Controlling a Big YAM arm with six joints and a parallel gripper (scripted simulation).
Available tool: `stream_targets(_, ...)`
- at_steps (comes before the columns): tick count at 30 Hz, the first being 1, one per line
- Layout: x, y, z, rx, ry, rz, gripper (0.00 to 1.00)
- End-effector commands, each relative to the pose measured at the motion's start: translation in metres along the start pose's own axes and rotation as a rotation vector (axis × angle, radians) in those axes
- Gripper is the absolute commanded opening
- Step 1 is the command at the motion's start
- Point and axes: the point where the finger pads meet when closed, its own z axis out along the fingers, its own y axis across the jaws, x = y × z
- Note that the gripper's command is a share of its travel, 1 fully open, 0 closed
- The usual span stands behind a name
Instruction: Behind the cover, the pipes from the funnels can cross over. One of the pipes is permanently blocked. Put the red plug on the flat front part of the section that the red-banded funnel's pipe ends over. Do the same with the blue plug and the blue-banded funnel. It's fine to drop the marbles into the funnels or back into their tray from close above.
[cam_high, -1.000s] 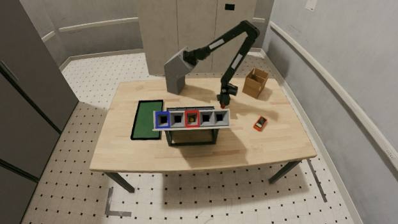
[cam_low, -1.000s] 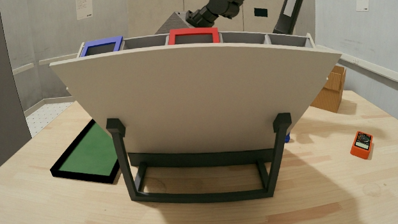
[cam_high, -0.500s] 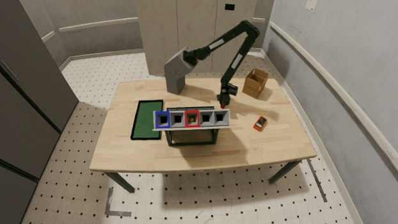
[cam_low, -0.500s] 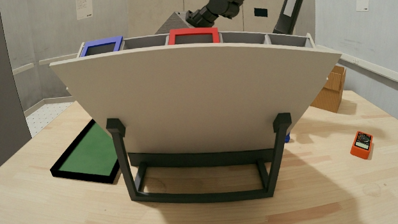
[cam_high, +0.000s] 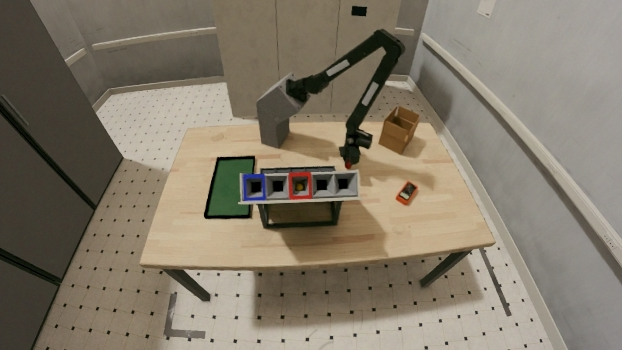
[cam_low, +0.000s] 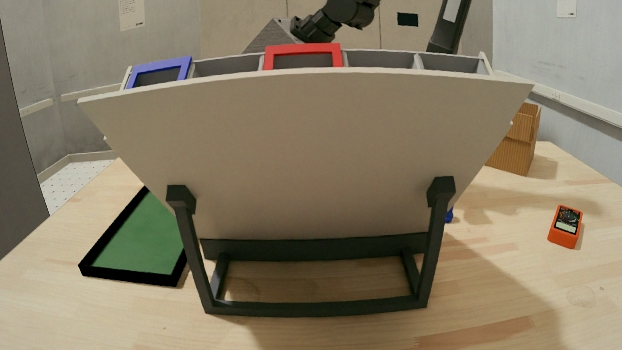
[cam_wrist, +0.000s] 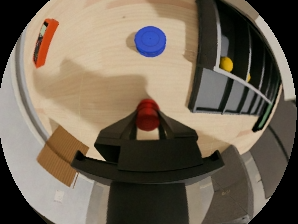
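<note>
My gripper (cam_high: 348, 161) (cam_wrist: 147, 113) is shut on the red plug (cam_high: 348, 164) (cam_wrist: 148, 110) just behind the right end of the funnel stand, low over the table. The blue plug (cam_wrist: 149, 40) (cam_low: 449, 216) lies flat on the table a little beyond it. The row of funnels has a blue-banded funnel (cam_high: 254, 186) (cam_low: 159, 66) at the left end and a red-banded funnel (cam_high: 300, 185) (cam_low: 302, 50) in the middle, where something yellow shows in the opening. The beige cover (cam_low: 300, 150) hides the pipes. In the wrist view a yellow marble (cam_wrist: 226, 64) lies in one of the stand's sections.
A green tray with a black rim (cam_high: 216, 187) (cam_low: 100, 270) lies left of the stand. An orange device (cam_high: 407, 192) (cam_low: 565, 226) (cam_wrist: 45, 42) lies to the right. A cardboard box (cam_high: 398, 129) (cam_low: 517, 145) (cam_wrist: 59, 156) stands at the back right. The arm's grey base (cam_high: 275, 112) stands behind the stand.
</note>
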Motion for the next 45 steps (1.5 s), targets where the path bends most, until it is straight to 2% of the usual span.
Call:
stream_targets(1, -0.003, 0.001, -0.033, 0.004, -0.005, 0.004, 0.00)
stream_targets(11, -0.004, 0.004, -0.110, 0.041, 0.018, 0.019, 0.00)
stream_targets(30, -0.008, 0.007, -0.109, -0.001, -0.005, 0.024, 0.00)
stream_targets(45, -0.017, -0.138, -0.120, 0.001, 0.000, 0.029, 0.00)
